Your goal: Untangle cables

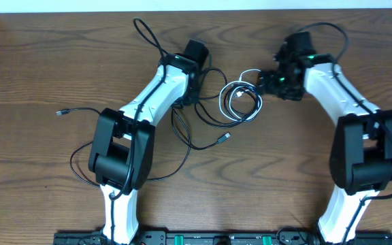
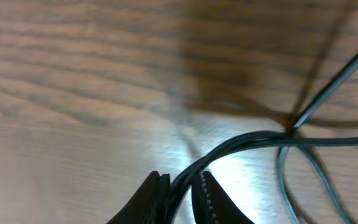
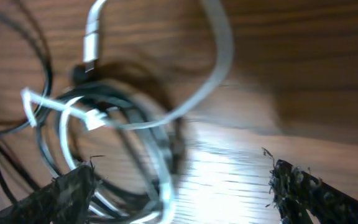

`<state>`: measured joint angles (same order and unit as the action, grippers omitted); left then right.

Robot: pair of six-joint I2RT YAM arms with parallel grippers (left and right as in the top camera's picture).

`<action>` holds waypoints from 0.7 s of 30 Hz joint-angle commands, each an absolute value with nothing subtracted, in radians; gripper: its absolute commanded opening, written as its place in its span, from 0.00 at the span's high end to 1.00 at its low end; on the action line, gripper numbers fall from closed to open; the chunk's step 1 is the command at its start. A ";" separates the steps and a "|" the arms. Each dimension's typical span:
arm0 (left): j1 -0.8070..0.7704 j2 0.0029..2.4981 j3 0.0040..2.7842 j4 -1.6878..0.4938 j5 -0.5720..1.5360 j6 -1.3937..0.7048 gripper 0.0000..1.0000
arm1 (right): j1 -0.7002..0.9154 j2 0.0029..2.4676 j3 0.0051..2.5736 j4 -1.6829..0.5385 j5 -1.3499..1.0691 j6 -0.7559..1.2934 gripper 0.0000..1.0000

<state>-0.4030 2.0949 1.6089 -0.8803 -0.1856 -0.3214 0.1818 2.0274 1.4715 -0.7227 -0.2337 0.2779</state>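
Observation:
The cables lie mid-table: a coiled bundle of black and white cords (image 1: 241, 99), with black strands trailing left to a small plug (image 1: 61, 111) and forward to another plug (image 1: 226, 137). My left gripper (image 1: 190, 95) points down at the bundle's left side. In its wrist view the left gripper (image 2: 182, 182) is shut on a pair of black cable strands (image 2: 241, 144) that run off to the right. My right gripper (image 1: 267, 83) hovers at the coil's right edge. It (image 3: 179, 180) stands open, with the white cable (image 3: 219, 68) and black loops (image 3: 114, 102) near its left finger (image 3: 73, 190).
A long black cord loops over the table's left half (image 1: 80, 158) and up to the far edge (image 1: 141, 30). Thicker black cables (image 1: 332, 30) run from the right arm. Bare wood lies right of the coil under the right gripper.

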 commanded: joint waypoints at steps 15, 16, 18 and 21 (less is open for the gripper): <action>-0.393 2.092 1.605 -0.983 -0.056 -0.297 0.92 | 0.278 2.165 1.489 -0.686 -0.164 0.276 0.99; -0.393 2.092 1.605 -0.987 -0.056 -0.278 0.93 | 0.273 2.155 1.505 -0.694 -0.168 0.275 0.99; -0.393 2.092 1.605 -1.011 -0.101 -0.247 0.92 | 0.253 2.103 1.555 -0.711 -0.167 0.253 0.99; -0.389 2.092 1.605 -1.067 -0.212 -0.248 0.92 | 0.219 2.003 1.602 -0.714 -0.167 0.245 0.99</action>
